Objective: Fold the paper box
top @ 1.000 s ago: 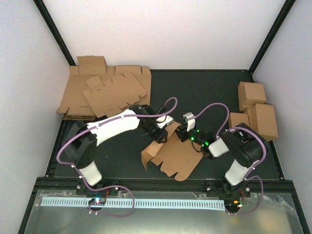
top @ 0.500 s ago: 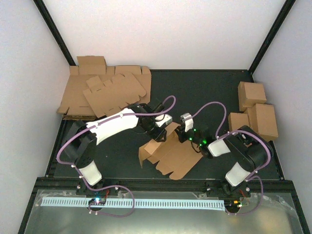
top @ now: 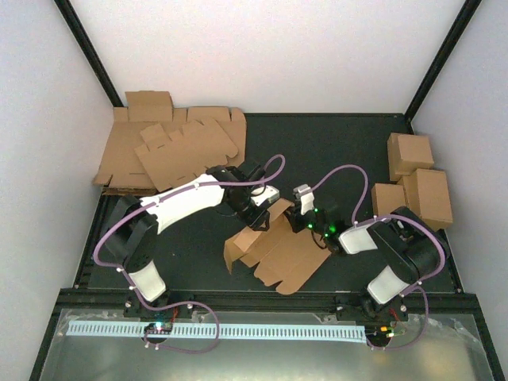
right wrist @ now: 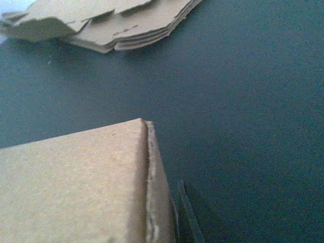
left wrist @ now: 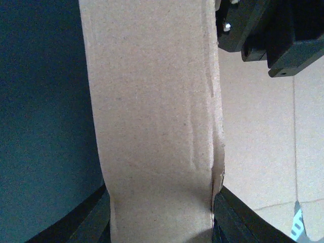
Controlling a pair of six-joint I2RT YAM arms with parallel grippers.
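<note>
The paper box [top: 278, 250] is a brown die-cut piece, partly raised, lying in the middle of the dark table. My left gripper [top: 259, 213] sits at its far left flap. In the left wrist view a cardboard strip [left wrist: 152, 111] fills the space between my two fingers [left wrist: 88, 223], touching both. My right gripper [top: 299, 211] is at the box's far edge, close to the left one. In the right wrist view a box panel [right wrist: 76, 182] lies against my one visible finger [right wrist: 188, 217]; the other finger is hidden behind it.
A thick heap of cardboard blanks [top: 171, 151] lies at the back left and shows in the right wrist view [right wrist: 101, 25]. Three folded boxes [top: 417, 178] stand at the right edge. The right gripper's black body [left wrist: 268, 35] is close beside the left gripper.
Both grippers and the box have shifted a little to the left. The box's left end has slid toward the left with them.
</note>
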